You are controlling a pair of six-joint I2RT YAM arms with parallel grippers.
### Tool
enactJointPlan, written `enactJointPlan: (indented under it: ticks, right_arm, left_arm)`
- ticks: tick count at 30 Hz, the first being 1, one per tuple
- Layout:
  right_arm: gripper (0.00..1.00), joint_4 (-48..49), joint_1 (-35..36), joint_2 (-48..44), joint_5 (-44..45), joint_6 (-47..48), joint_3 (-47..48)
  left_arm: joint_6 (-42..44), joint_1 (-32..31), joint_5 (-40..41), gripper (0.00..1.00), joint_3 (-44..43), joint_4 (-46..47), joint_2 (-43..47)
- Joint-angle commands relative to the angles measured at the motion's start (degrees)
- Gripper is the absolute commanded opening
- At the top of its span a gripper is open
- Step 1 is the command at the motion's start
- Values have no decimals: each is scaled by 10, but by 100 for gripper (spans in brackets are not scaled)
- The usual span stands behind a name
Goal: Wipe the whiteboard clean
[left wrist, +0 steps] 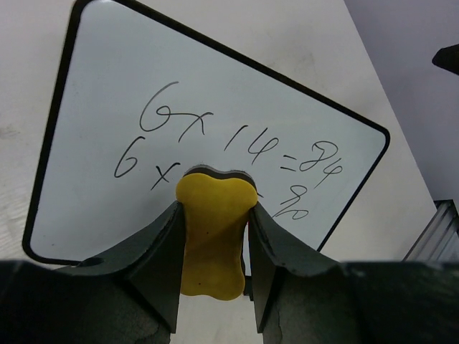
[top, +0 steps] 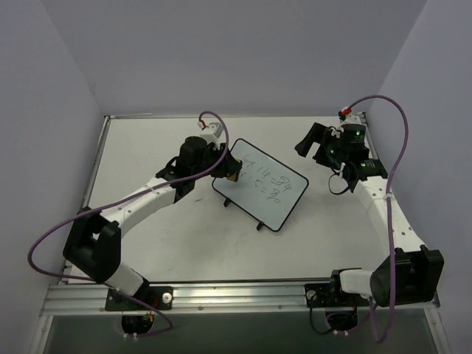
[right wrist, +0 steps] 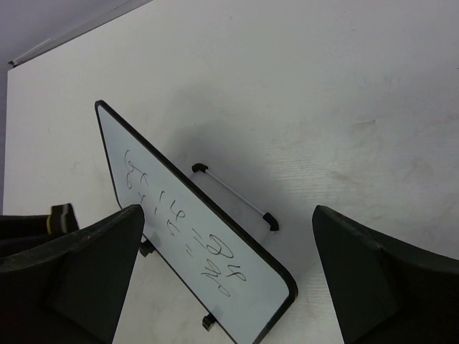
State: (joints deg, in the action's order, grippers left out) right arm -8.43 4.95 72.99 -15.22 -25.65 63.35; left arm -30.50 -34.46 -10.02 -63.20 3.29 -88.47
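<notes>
1. The whiteboard [top: 262,186] is sitting in the middle of the table [top: 147,147], turned at a slant, between the two arms.
2. Two lines of dark sums are showing on its white face.
3. Small black feet [right wrist: 208,322] are sticking out along one long edge of the board.
4. The left gripper [left wrist: 215,222] is reaching over the board's left end, and it is squeezing a yellow eraser [left wrist: 215,193] tight between its fingers.
5. The eraser is covering the middle of the lower line and hiding some of it. I cannot tell if it is touching the board.
6. The right gripper [right wrist: 228,209] is hanging to the right of the board, well apart from it. Its fingers are spreading wide and holding nothing.
</notes>
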Motion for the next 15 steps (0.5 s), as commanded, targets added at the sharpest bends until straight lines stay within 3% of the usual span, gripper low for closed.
enactJointPlan:
  ticks: [1, 15]
  right_arm:
    - [100, 32, 0, -34, -36, -9, -27]
    - [99, 32, 0, -64, 1, 1, -83]
  left_arm:
    - [20, -14, -11, 2, -42, 53, -42]
    - [79, -97, 80, 2, -74, 68, -113]
